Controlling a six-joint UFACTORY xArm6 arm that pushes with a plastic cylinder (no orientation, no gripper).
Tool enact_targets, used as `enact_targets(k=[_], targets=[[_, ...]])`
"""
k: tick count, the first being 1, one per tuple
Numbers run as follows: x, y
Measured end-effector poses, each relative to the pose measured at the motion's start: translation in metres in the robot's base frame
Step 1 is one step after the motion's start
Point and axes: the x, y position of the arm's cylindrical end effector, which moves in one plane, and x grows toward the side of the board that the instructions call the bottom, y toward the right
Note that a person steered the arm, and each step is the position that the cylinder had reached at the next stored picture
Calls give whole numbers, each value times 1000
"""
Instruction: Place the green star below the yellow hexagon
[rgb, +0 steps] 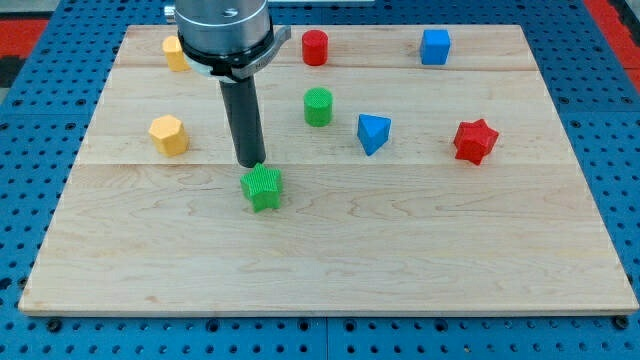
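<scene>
1. Worktop (330, 260) is a pale wooden board made of joined planks, lying on a blue pegboard surface (620, 150) dotted with holes; a patch of red shows at the view's top corners
2. No claw is on this arm, so there is nothing to be apart, together or clamped; the arm ends in a dark rod, and my tip (251, 164) rests on the board
3. Green star (263, 188) sits just beside my tip, toward the view's bottom and slightly right, apparently touching it or nearly so
4. Yellow hexagon (169, 134) lies to the view's left of my tip, a little higher, well apart from it
5. Another yellow block (175, 53) sits far up and left of my tip, partly hidden by the arm's housing
6. Green cylinder (318, 106) stands up and right of my tip, near it
7. Blue block (373, 133), wedge-like, lies to the right of my tip, beyond the cylinder
8. Red star (475, 141) lies farther right, well apart
9. Red cylinder (315, 47) and blue cube (435, 47) stand near the board's top edge, up and right of my tip
</scene>
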Motion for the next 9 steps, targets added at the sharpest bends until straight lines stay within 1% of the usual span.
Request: enact_targets(k=[4, 5, 6, 7, 8, 9], targets=[[4, 13], [13, 18], [39, 26], [53, 39], [54, 81], [75, 63]])
